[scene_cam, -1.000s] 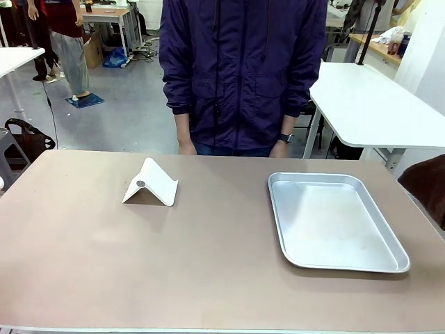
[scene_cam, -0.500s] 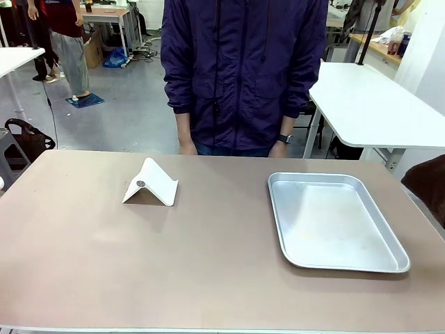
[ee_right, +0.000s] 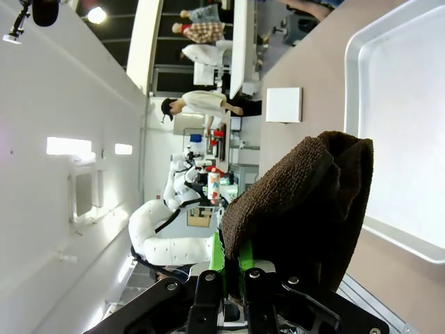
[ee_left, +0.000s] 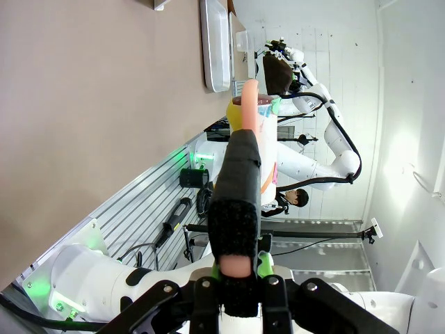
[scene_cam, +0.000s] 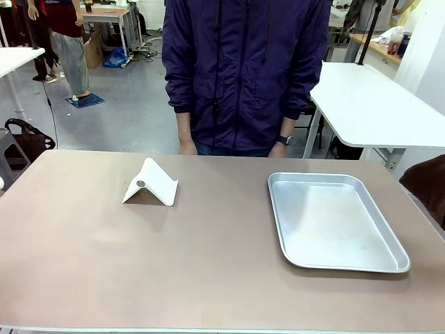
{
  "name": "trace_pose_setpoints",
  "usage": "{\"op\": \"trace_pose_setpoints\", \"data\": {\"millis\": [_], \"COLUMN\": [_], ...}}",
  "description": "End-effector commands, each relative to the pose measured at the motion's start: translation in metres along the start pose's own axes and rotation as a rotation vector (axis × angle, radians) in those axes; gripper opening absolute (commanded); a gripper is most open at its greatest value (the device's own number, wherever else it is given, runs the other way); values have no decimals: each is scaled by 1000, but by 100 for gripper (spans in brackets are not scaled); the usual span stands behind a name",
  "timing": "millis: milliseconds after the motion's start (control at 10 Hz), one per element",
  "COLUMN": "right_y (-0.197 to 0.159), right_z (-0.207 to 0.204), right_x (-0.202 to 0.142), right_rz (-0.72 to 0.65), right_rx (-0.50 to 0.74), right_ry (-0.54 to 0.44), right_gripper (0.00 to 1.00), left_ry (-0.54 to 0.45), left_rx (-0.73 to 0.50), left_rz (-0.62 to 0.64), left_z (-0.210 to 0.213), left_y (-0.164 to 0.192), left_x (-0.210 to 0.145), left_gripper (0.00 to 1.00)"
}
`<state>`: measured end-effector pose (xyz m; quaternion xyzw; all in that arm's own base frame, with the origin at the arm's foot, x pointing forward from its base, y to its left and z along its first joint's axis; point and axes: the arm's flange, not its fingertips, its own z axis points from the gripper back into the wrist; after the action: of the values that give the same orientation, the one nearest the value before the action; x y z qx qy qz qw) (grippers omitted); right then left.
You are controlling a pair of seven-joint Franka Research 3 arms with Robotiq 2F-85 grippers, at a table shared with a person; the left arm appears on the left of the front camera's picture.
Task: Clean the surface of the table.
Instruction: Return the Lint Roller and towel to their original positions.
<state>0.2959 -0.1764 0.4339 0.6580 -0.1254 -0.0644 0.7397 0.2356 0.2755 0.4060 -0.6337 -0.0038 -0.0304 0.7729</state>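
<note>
Pre-wipe. Clenching brown cloth (ee_right: 299, 202) in right tool (ee_right: 233, 263), black-sleeved item (ee_left: 240, 181) in left tool (ee_left: 238, 268). Seeing tabletop (scene_cam: 208, 250) under and around tray (scene_cam: 334, 223), white stand (scene_cam: 154, 182) left of tray. Next, likely: press cloth flat left of tray, skirting stand.

On the table (scene_cam: 208, 278), a white folded stand (scene_cam: 154, 182) stood at ten o'clock from its middle, and a silver tray (scene_cam: 348, 267) lay at three o'clock. A person (scene_cam: 243, 69) in a dark jacket stood at twelve.
</note>
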Motion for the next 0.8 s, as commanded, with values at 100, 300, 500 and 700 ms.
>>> {"op": "trace_pose_setpoints", "data": {"millis": [100, 300, 500, 700], "right_y": [3, 3, 6, 20], "right_z": [1, 1, -2, -37], "right_x": [1, 1, -8, -4], "right_rz": [5, 5, 25, 39], "right_rx": [-1, -1, 32, 43], "right_ry": [-3, -3, -15, 24], "right_gripper": [9, 9, 9, 9], "left_ry": [-12, -12, 0, -84], "left_rx": [-13, -13, 0, 25], "left_rz": [9, 9, 0, 25], "left_z": [-2, -2, 0, -13], "left_y": [-5, -5, 0, -48], "left_x": [2, 2, 0, 0], "left_gripper": [18, 18, 18, 18]}}
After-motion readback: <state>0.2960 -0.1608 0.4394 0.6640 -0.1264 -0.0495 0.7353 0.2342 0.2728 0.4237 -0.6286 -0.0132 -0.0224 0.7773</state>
